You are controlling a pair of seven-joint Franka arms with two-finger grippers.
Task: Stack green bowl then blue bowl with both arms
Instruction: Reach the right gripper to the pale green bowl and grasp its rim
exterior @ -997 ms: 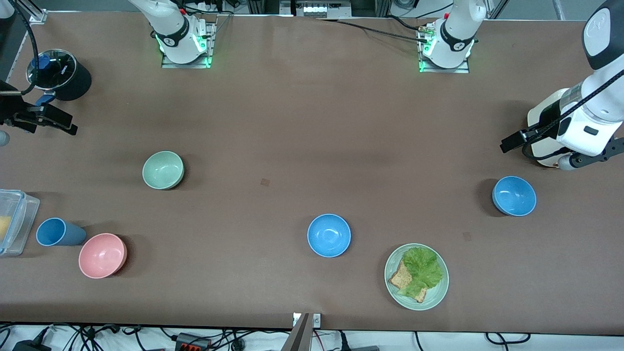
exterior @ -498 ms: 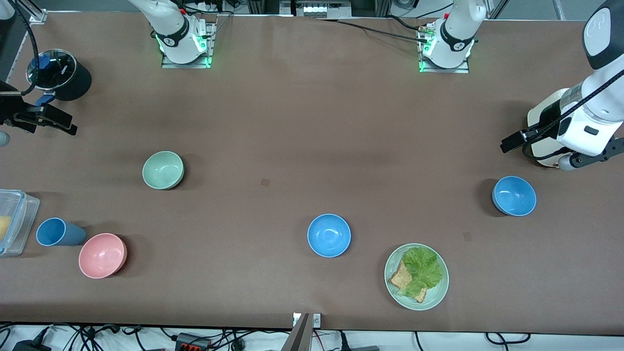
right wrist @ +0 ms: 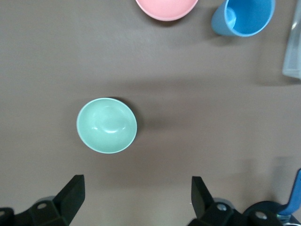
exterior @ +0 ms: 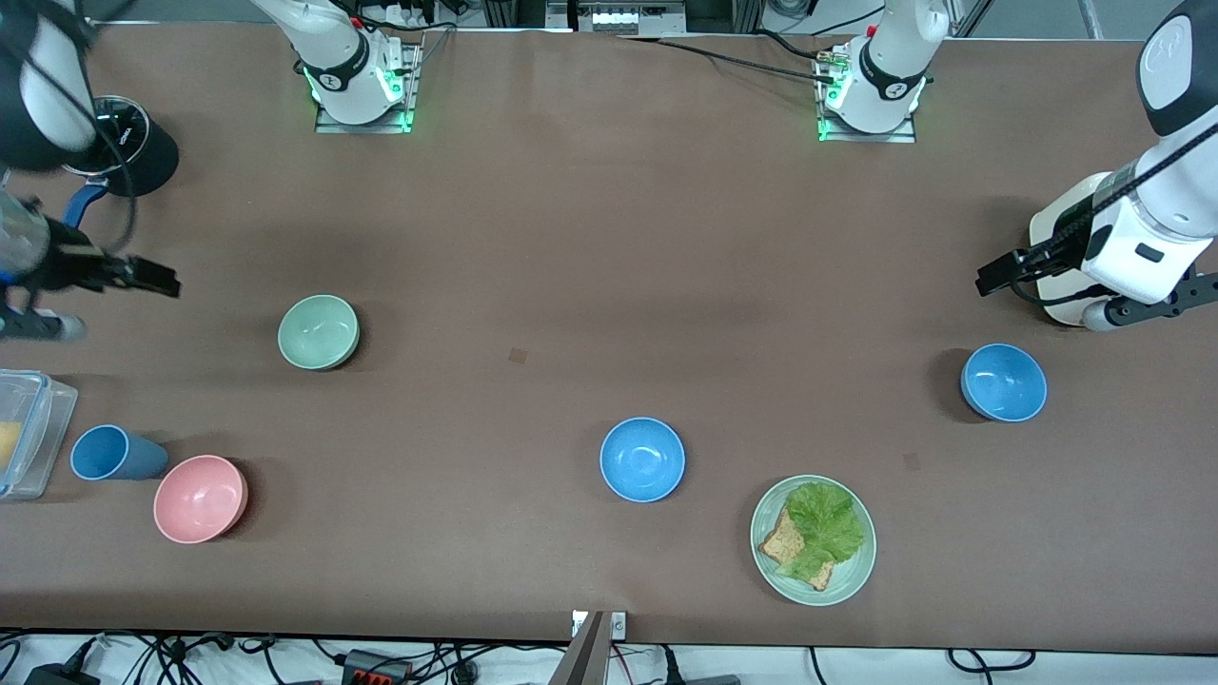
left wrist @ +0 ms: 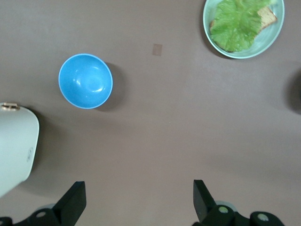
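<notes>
From my station: brown matte tabletop (exterior: 609,266), a few faint scuffs and one small square mark near its middle. Cables and power strips trail off the edge nearest the front camera.

Small round pale mint-green bowl (exterior: 318,331) sits upright toward the right arm's end, nothing in it. Two small glossy sky-blue bowls: one (exterior: 642,459) mid-table, nearer the front camera, beside a pale green plate with lettuce and toast (exterior: 813,539); the second blue bowl (exterior: 1003,382) toward the left arm's end. Nothing stacked yet.

Right end effector (right wrist: 136,200) hangs over bare tabletop near the green bowl, fingers (right wrist: 70,192) spread apart, holding nothing. Left end effector (left wrist: 138,202) is over bare tabletop near the second blue bowl, fingers (left wrist: 75,200) likewise apart and holding nothing.

Pink bowl (exterior: 200,498), blue cup (exterior: 112,453) and clear plastic container (exterior: 27,433) cluster at the right arm's end.
</notes>
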